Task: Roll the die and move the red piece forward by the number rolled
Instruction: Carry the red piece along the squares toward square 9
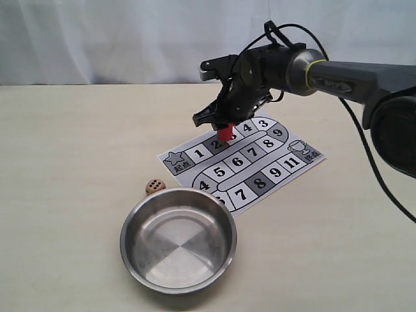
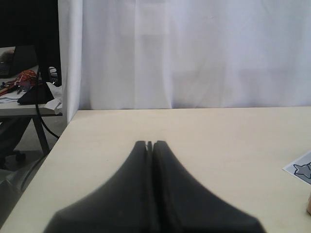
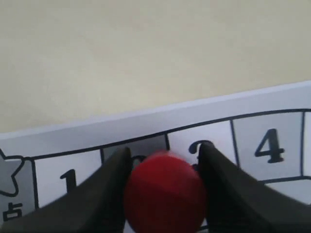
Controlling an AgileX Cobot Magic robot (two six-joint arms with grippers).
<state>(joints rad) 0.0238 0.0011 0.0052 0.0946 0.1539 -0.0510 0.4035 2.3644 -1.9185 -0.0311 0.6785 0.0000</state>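
Observation:
My right gripper (image 1: 224, 123) is shut on the red piece (image 1: 225, 133), a small red cylinder, over the paper game board (image 1: 250, 162) near squares 2 and 3. The right wrist view has the red piece (image 3: 165, 191) pinched between both dark fingers (image 3: 109, 189), with squares 1 to 4 behind it. The die (image 1: 155, 186), a tan wooden cube with dark pips, lies on the table between the board and the steel bowl (image 1: 178, 239). My left gripper (image 2: 149, 144) is shut and holds nothing, well above bare table; it is out of the exterior view.
The table's edge (image 2: 58, 141) runs along one side in the left wrist view, with a curtain (image 2: 194, 53) behind. A board corner (image 2: 300, 169) and a sliver of the die (image 2: 308, 204) show in that view. The right arm's cable (image 1: 364, 143) hangs over the table.

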